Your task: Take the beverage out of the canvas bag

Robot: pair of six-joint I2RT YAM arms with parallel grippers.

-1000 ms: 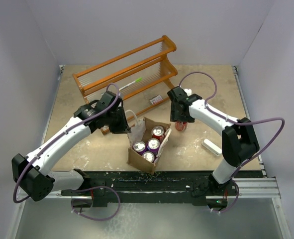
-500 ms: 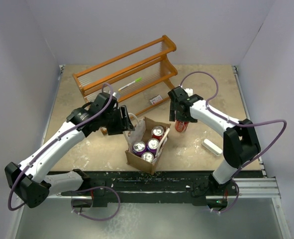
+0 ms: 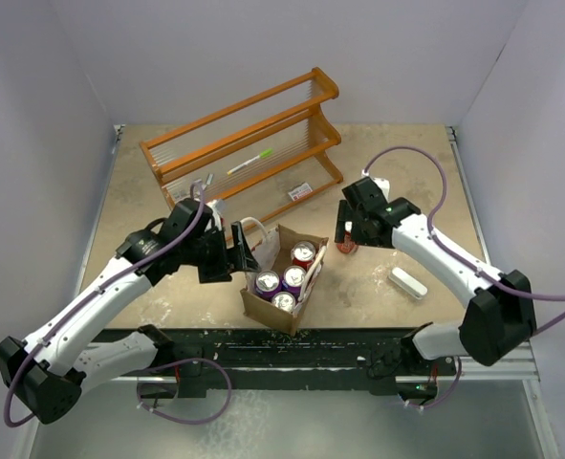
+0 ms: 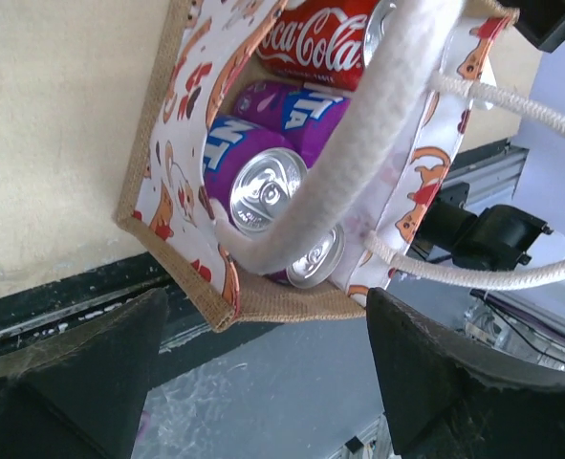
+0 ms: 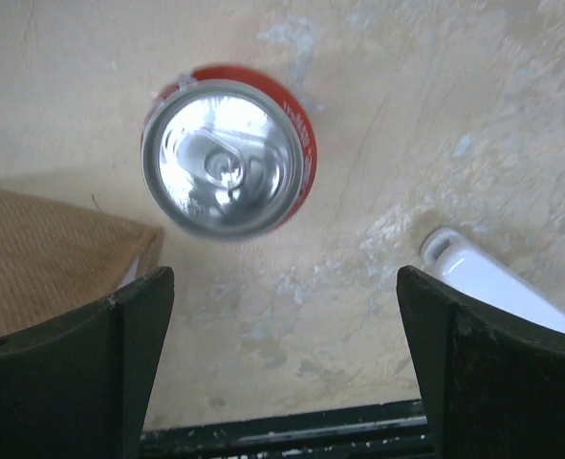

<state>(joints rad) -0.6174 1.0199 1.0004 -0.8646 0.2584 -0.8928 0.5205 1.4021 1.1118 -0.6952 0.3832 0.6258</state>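
Note:
The canvas bag (image 3: 263, 304) stands near the table's front edge with a red Coca-Cola can (image 3: 304, 254) and three purple cans (image 3: 268, 283) in it. In the left wrist view its white handle (image 4: 358, 143) loops loosely over those purple cans (image 4: 263, 186). My left gripper (image 3: 241, 247) is open just left of the bag (image 4: 167, 143), holding nothing. Another red beverage can (image 3: 347, 246) stands upright on the table right of the bag. My right gripper (image 3: 348, 228) hovers open over that can (image 5: 229, 158), apart from it.
An orange wooden rack (image 3: 244, 143) lies across the back, with a green pen (image 3: 251, 161) on it and a small packet (image 3: 299, 191) at its foot. A white oblong object (image 3: 406, 282) (image 5: 492, 282) lies right of the can. The table's front edge (image 5: 282, 435) is close.
My left gripper opened, let go of the bag's handle and moved a little toward the table's front edge. My right gripper opened wider and pulled away upward from the red can, which stays standing on the table.

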